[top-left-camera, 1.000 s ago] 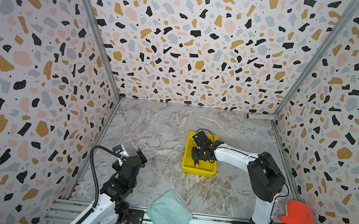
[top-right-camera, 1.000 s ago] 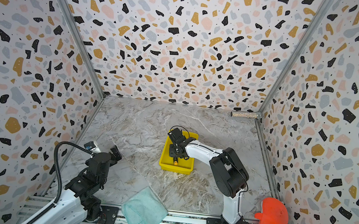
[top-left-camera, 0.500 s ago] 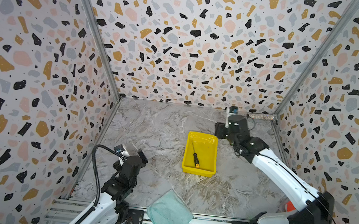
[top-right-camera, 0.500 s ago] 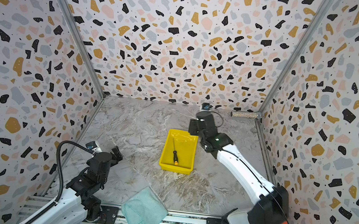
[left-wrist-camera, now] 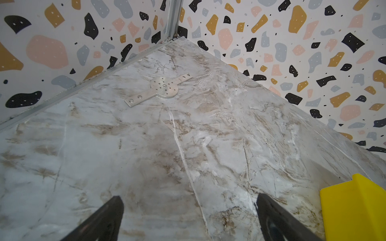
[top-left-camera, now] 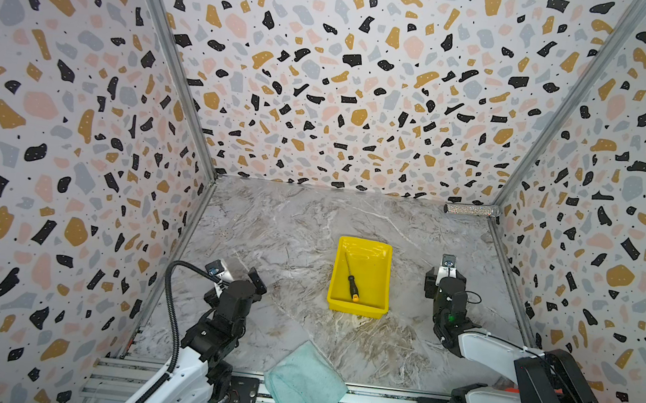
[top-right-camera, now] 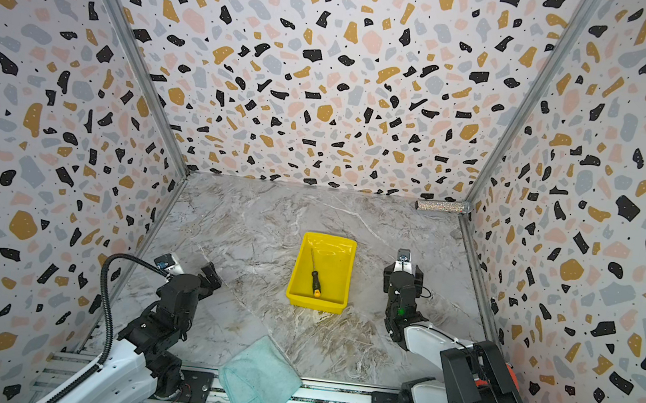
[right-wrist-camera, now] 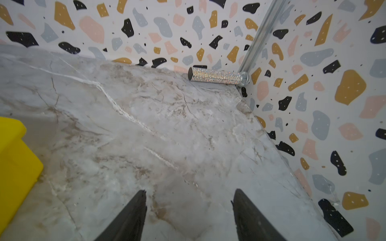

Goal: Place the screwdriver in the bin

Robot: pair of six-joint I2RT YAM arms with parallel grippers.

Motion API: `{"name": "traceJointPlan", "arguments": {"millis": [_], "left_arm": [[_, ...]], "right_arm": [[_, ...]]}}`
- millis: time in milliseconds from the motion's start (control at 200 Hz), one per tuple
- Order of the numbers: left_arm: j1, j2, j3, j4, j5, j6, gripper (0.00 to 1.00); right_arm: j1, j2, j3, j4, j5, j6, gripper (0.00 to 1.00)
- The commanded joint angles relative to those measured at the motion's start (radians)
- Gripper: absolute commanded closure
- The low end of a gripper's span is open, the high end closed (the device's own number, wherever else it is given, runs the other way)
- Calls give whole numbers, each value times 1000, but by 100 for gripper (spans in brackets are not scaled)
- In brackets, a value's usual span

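Nearest you, the folded pale teal cloth (top-left-camera: 305,380) drapes over the front rail. Just past it, your left gripper (left-wrist-camera: 189,200) hovers over bare marble, black fingers spread wide, nothing between them. Your right gripper (right-wrist-camera: 189,192) hangs opposite, jaws partly apart and just as empty.

Between the arms sits the shallow bright yellow plastic bin (top-left-camera: 374,284), and there's your slim black-handled screwdriver with the orange end cap (top-left-camera: 350,275), flat on the bin floor. Its long axis runs near to far, with the cap toward the near wall and the tip angling to the far left corner. It lies to the right gripper's left, and that arm is slightly nearer. I'd call the job done, with nothing to regrasp.

Only the top views show the tool; each wrist camera catches just a yellow corner. The left wrist view picks out a flat silver metal plate (left-wrist-camera: 160,89). Far back, the glittery silver cylinder (right-wrist-camera: 217,76) rests against the rear wall.
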Motion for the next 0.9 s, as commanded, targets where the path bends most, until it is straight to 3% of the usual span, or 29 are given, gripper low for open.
{"name": "traceJointPlan", "arguments": {"millis": [0,365,611,656,776,896], "left_arm": [[2,-8,-11,21,0,19,0],[2,-8,-11,23,-3,16,0],[1,-7,-11,23,-6,14,0],[2,-5,-12,23,-6,14,0],[2,-1,-11,23,-2,14,0],[2,6,-11,26,10,17,0]], "right_arm": [[-30,25,37,154,-4,-32,32],[-71,79,42,136,-74,-60,27],[-88,154,-117,452,-101,-64,25],[-92,139,-116,424,-106,-47,25],[-142,127,-134,430,-174,-4,24],[-219,123,-207,526,-317,45,23]]}}
